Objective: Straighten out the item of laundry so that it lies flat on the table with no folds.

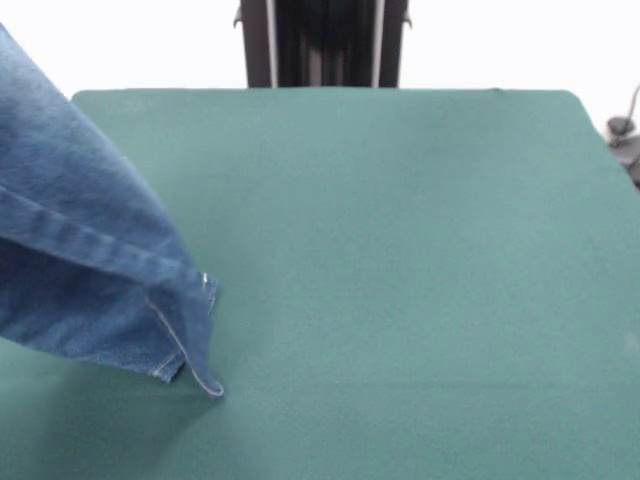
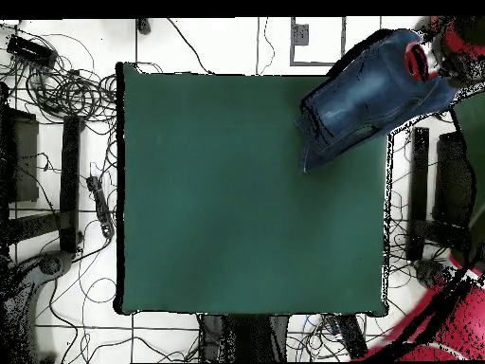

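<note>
The item of laundry [image 1: 80, 270], a pair of blue denim jeans, hangs in the air over the table's left side in the front view. It slopes down from the upper left, and only a hem corner [image 1: 205, 382] touches the green table [image 1: 400, 250]. In the overhead view the jeans [image 2: 365, 100] hang over the table's [image 2: 237, 209] top right corner. My gripper [image 2: 423, 59] is at their upper end, past the table edge, shut on the denim. Its fingers are partly hidden in the cloth.
My red arm [image 2: 445, 322] runs up the right side beyond the table edge. Cables [image 2: 66, 90] and black gear [image 2: 68, 180] lie on the floor to the left. More black stands [image 2: 440, 190] are on the right.
</note>
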{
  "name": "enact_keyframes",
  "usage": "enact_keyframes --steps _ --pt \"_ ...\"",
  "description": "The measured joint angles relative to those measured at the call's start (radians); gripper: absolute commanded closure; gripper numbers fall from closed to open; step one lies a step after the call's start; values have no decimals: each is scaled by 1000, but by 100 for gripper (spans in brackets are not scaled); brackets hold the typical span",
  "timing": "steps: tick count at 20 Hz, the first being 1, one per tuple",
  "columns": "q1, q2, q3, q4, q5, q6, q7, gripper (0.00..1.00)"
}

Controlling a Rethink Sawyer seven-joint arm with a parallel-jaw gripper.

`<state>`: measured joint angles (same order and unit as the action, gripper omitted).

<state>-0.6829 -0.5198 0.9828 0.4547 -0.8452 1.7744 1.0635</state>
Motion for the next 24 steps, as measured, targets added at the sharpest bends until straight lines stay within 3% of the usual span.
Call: enact_keyframes --steps 4,6,8,10,24 --pt "-61 -52 -51 191 110 -151 4 100" --pt "-98 -99 -92 338 175 -279 22 100" --pt "-107 -114 -105 383 191 -319 33 100" --pt "-119 -150 -144 490 233 -412 73 100" --pt "-65 -263 -327 883 372 -757 344 100"
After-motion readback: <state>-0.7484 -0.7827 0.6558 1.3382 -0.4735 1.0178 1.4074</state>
